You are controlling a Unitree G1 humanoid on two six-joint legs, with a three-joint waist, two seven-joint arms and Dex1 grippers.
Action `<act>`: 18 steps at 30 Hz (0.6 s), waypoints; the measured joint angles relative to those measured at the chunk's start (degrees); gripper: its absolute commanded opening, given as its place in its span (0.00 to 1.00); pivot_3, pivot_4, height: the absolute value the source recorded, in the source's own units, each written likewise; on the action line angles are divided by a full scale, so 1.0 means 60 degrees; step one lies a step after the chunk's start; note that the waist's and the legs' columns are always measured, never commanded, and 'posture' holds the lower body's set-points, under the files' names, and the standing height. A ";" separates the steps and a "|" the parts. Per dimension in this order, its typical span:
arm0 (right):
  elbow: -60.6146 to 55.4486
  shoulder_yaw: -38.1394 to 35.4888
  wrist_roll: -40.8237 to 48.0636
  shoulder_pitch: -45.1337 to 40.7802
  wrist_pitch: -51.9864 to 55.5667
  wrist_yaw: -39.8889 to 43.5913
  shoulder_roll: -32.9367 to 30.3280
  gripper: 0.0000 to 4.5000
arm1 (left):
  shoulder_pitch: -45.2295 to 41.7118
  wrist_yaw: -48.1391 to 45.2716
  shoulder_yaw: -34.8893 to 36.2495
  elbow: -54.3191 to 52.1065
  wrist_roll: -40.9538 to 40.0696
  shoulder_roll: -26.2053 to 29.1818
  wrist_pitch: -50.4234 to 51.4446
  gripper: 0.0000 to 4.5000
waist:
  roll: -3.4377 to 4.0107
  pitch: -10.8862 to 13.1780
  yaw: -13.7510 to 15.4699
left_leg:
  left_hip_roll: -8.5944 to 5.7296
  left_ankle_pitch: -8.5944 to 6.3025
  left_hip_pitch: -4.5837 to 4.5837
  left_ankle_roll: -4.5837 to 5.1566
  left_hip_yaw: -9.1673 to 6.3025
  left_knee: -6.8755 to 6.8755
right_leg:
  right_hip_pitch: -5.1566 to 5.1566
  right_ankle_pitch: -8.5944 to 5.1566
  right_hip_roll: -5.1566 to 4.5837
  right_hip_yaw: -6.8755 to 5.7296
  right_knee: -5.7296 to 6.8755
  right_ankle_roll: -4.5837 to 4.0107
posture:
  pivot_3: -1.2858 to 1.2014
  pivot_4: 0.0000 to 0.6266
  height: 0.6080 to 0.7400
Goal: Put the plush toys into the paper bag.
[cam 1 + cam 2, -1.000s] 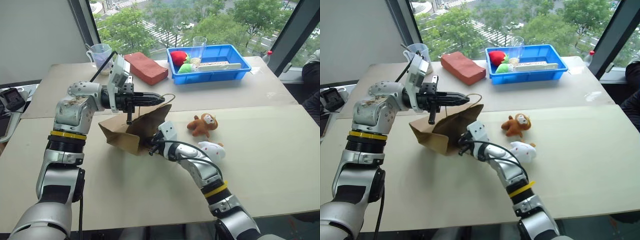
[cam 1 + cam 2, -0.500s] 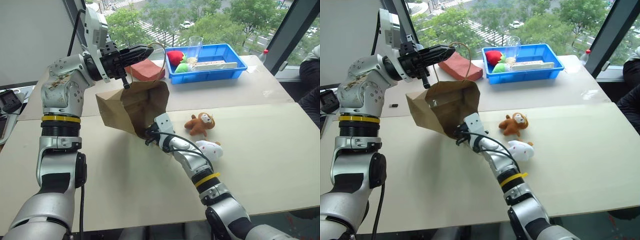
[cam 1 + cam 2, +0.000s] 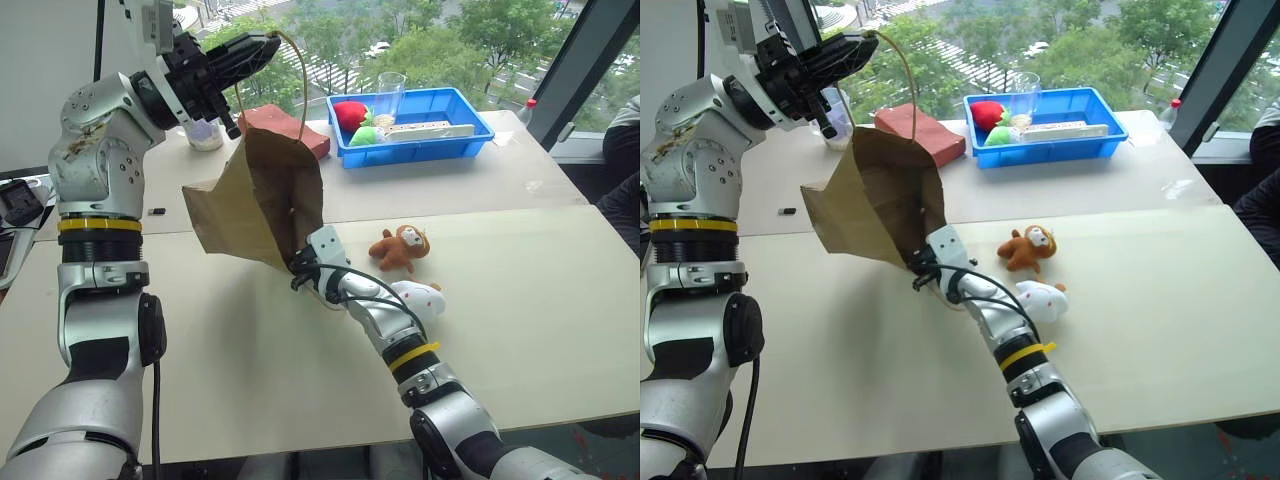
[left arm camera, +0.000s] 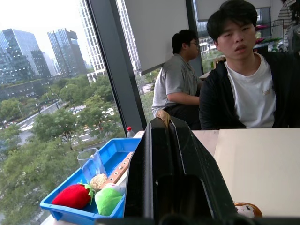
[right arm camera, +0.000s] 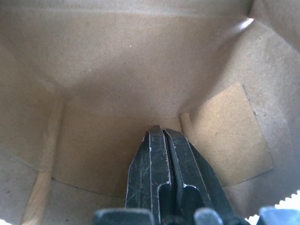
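The brown paper bag [image 3: 255, 200] stands tilted on the table, its mouth facing right. My left gripper [image 3: 268, 42] is raised high above it, shut on the bag's thin cord handle [image 3: 301, 85]. My right gripper [image 5: 160, 130] is shut with nothing between its fingers, and it reaches into the bag's mouth near the bottom edge. The right wrist view looks along it at the bag's inner walls. The orange-brown monkey [image 3: 402, 247] lies on the table right of the bag. Beside my right forearm lies the white plush toy [image 3: 420, 297] with pink marks.
A blue tray [image 3: 420, 153] at the back holds red and green soft fruit, a glass [image 3: 396, 95] and a white strip. A reddish brick block [image 3: 290, 128] and a clear jug [image 3: 205, 135] stand behind the bag. Two people sit beyond the table's right side.
My left gripper has risen up and to the left with the handle, pulling the bag from lying low to standing tall. The right gripper stays in the bag's mouth. The toys have not moved.
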 measured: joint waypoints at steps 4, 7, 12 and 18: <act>-0.0786 -0.0046 0.0276 0.0252 0.0524 0.0796 -0.0381 0.01 | 0.1338 -0.0617 -0.0714 -0.1019 0.0347 0.0338 -0.0085 0.00 | 0.0000 0.0000 0.0027 | -0.0004 -0.0001 -0.0011 0.0001 -0.0010 -0.0004 | -0.0006 0.0000 -0.0002 -0.0002 -0.0001 0.0000 | 0.52 0.24 1.00; -0.1753 -0.0006 0.0546 0.0489 0.0938 0.1496 -0.0825 0.01 | 0.2076 -0.0896 -0.1130 -0.1370 0.0485 0.0373 -0.0114 0.00 | 0.0000 0.0001 0.0021 | -0.0005 0.0000 -0.0037 0.0001 -0.0011 -0.0003 | -0.0031 0.0001 0.0002 -0.0003 -0.0009 0.0001 | 0.52 0.24 1.00; -0.4364 -0.0321 0.1592 0.0618 0.2463 0.2232 -0.1458 0.35 | 0.2222 -0.1235 -0.1389 -0.2108 0.0485 0.0390 -0.0077 0.00 | 0.0000 0.0000 0.0013 | 0.0002 -0.0001 -0.0044 0.0001 -0.0012 -0.0004 | -0.0040 0.0001 0.0009 -0.0002 -0.0008 0.0000 | 0.52 0.24 1.00; -0.7133 -0.1138 0.3120 0.0776 0.4615 0.2560 -0.2572 0.81 | 0.2292 -0.1274 -0.1402 -0.2224 0.0480 0.0404 -0.0026 0.00 | 0.0000 0.0001 0.0068 | -0.0003 -0.0003 -0.0042 0.0004 -0.0012 -0.0003 | -0.0032 0.0001 0.0006 -0.0004 -0.0012 0.0000 | 0.52 0.24 1.00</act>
